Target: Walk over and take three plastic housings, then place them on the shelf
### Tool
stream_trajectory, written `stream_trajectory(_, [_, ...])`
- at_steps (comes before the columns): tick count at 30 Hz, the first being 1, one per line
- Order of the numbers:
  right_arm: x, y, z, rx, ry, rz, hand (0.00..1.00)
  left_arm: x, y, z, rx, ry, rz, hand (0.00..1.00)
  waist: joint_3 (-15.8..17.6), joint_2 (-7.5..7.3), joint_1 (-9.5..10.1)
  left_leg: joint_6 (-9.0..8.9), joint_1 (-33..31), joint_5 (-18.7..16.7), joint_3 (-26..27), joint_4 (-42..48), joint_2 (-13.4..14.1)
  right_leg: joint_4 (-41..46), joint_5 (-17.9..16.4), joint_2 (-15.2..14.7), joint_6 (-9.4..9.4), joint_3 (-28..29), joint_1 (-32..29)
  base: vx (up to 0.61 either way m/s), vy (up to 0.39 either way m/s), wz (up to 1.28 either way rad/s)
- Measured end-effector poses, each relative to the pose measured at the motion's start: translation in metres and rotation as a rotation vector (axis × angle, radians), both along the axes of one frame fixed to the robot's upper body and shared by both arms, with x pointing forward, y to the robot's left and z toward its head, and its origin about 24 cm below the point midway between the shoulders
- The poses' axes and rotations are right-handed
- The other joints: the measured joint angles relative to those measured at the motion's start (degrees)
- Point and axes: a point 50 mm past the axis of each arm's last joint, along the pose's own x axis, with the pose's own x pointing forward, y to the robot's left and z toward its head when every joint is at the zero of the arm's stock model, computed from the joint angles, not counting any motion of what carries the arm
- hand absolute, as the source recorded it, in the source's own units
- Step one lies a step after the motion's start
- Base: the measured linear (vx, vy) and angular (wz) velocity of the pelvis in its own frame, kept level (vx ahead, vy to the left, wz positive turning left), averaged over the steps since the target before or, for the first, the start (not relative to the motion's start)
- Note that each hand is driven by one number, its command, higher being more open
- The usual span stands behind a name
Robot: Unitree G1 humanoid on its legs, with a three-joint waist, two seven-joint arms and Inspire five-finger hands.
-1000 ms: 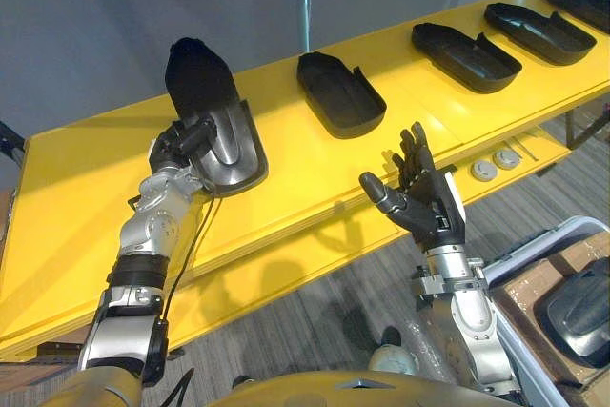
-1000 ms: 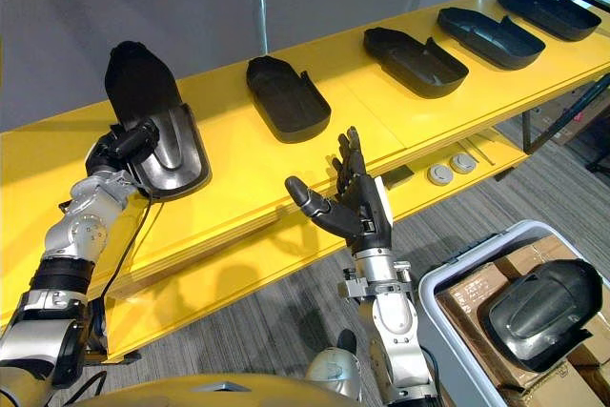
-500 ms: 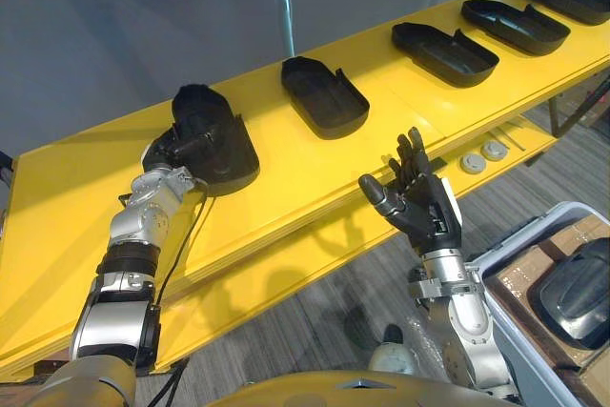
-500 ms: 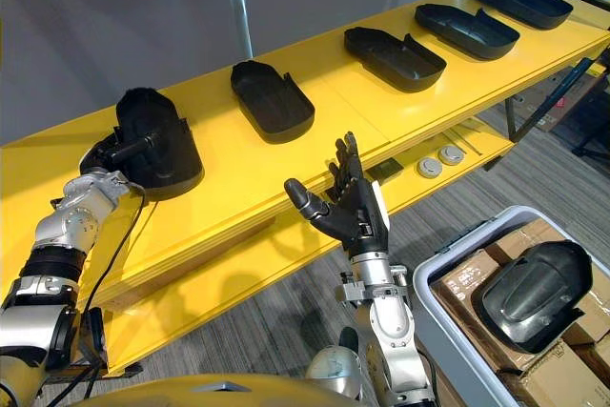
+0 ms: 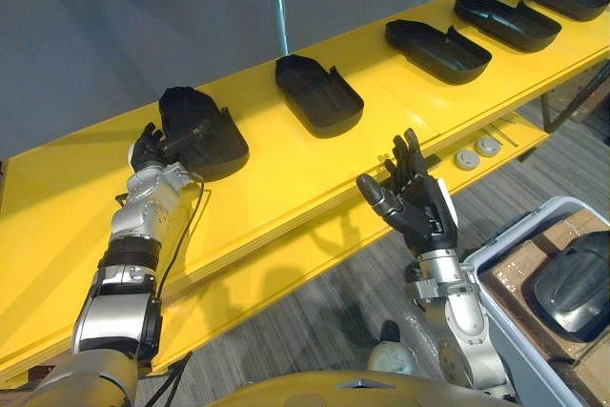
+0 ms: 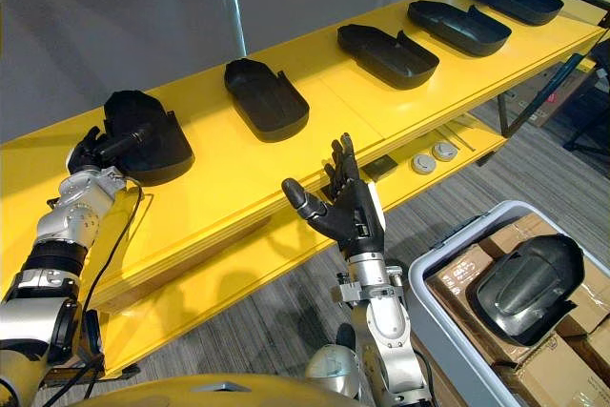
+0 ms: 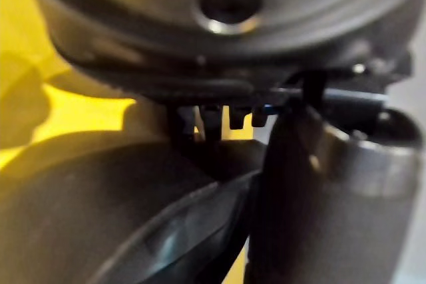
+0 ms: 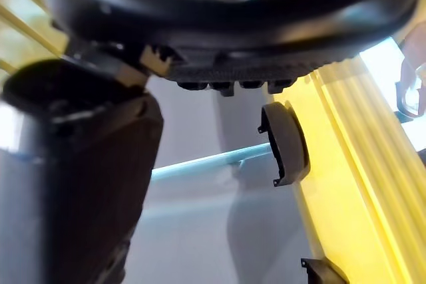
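The left hand (image 5: 151, 152) is reaching out to the leftmost housing (image 5: 202, 129), which is lying open side up on the yellow shelf (image 5: 286, 178), at the left end of a row with four other housings (image 5: 317, 94) spaced well apart along the board. The housing's long axis is running from the shelf's front edge back toward the wall, roughly parallel to its neighbours, and the hand is sitting at its near left corner. The thumb is lying over the rim into the hollow while the fingers are spread open outside the wall, so the hand is not pinching the rim; the left wrist view is showing that rim (image 7: 193, 211) passing between thumb and fingers. Moving clear probably means drawing back toward the robot, away from the housing. The right hand (image 5: 417, 209) is hanging in front of the shelf edge, palm open, fingers straight and thumb spread, holding nothing. It is the nearer hand to the spare housing (image 6: 529, 288) lying on cardboard boxes in the bin (image 6: 429, 269) at the robot's right. The left fingertips are showing beside the housing wall, and whether the housing is resting flat is hard to judge.
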Motion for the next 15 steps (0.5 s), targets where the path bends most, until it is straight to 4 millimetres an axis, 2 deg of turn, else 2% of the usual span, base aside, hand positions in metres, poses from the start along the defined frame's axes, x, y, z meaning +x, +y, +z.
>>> stream_trajectory(4, [0.0,0.0,0.0,0.001,-0.001,0.004,1.0,0.001,0.0,0.001,0.089,0.015,-0.071,1.0,0.09,-0.16,0.06,0.0,0.05,0.0,0.0,0.0,0.0,0.0,0.02,0.0,-0.02,0.02,0.05,0.0,0.0,0.0])
stream_trajectory(15, [0.0,0.0,0.0,0.015,-0.002,0.014,1.0,-0.001,0.016,0.012,0.24,0.071,-0.269,1.0,0.02,-0.32,0.05,0.0,0.12,0.0,0.07,-0.03,0.0,-0.04,0.07,0.01,-0.03,0.07,0.09,0.0,0.0,0.0])
